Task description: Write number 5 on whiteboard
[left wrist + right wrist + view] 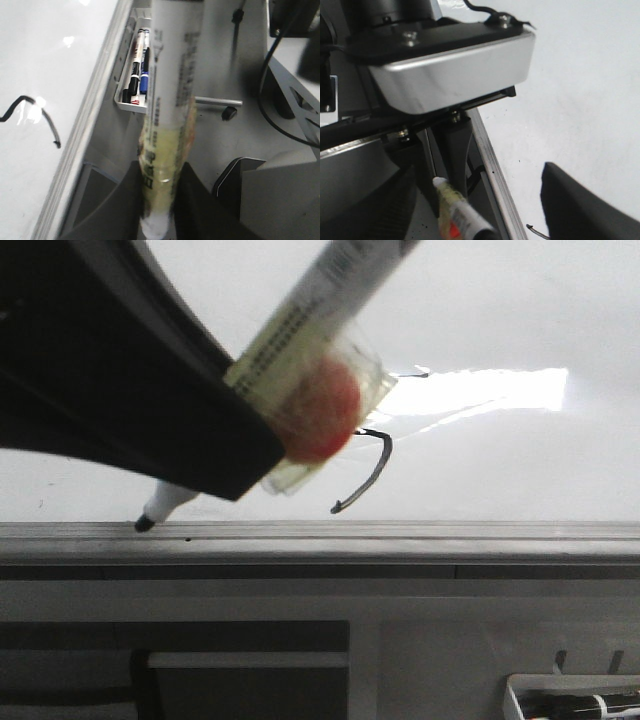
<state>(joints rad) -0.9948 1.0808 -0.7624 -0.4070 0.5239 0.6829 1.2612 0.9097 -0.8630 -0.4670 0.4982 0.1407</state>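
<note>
Here, marker (pixel 300 360) slanting in left claw (pixel 162 200), tip beside whiteboard (pixel 500 470) frame

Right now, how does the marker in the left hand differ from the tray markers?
The held marker is gripped by the left hand, tip exposed; the tray markers lie loose, seemingly capped. The held marker wears yellowish wrapping; the tray markers, none. Both have white barrels.

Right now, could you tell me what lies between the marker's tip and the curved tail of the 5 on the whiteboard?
Only bare whiteboard, in the front view: marker tip sits by the frame, apart from the tail of the number 5.
</note>
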